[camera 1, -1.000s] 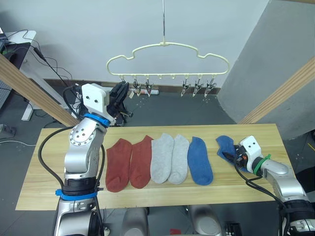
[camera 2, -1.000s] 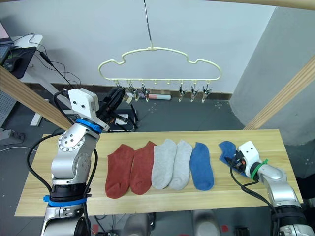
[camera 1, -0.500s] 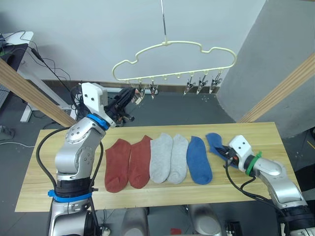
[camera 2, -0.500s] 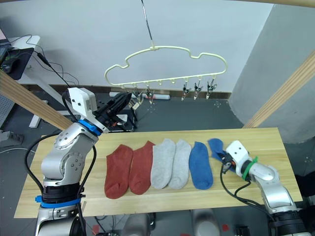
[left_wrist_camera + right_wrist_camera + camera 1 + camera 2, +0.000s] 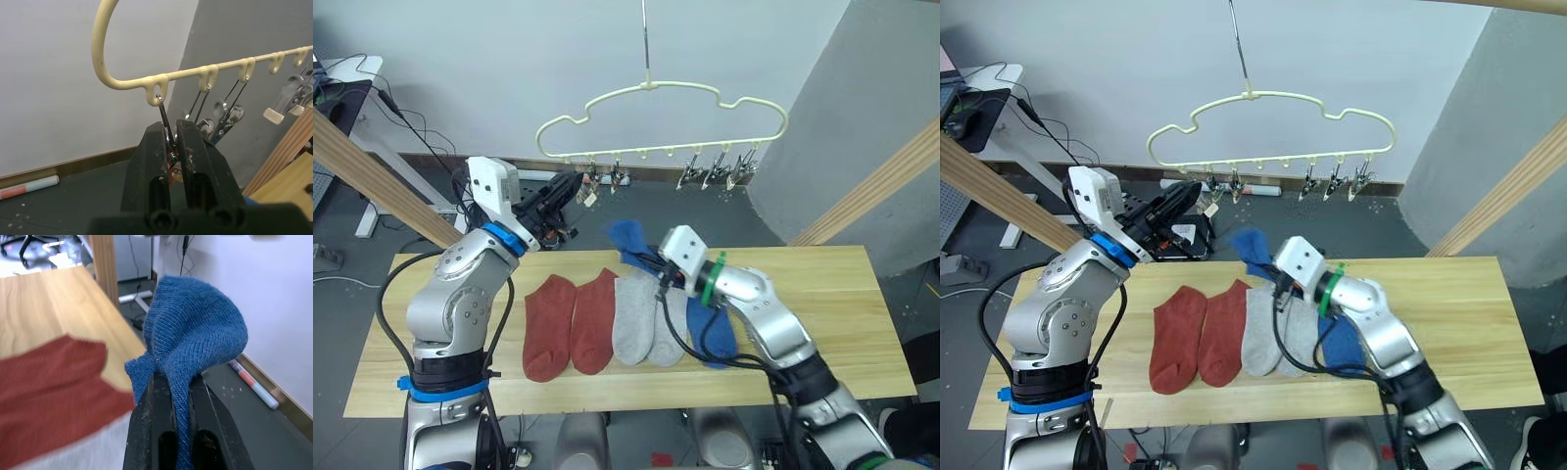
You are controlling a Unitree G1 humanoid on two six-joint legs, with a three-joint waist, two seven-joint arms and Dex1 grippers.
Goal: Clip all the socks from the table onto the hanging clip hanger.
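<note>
Fingers of the left gripper (image 5: 172,147) pinch the end clip (image 5: 167,133) to hold it ready; right fingers (image 5: 164,396) clamp a blue sock (image 5: 195,342) for hanging.

Six socks: two red socks (image 5: 570,323), two grey socks (image 5: 648,316) and one blue sock (image 5: 713,333) lie on the tabletop (image 5: 842,294); a second blue sock (image 5: 631,239) is raised above it. One hanger (image 5: 661,117) carries six clips (image 5: 705,176).

Left tool (image 5: 172,142) pinching hanger clip (image 5: 167,131)

One blue sock (image 5: 628,238) lifted; five socks (image 5: 617,318) on table (image 5: 842,304)
</note>
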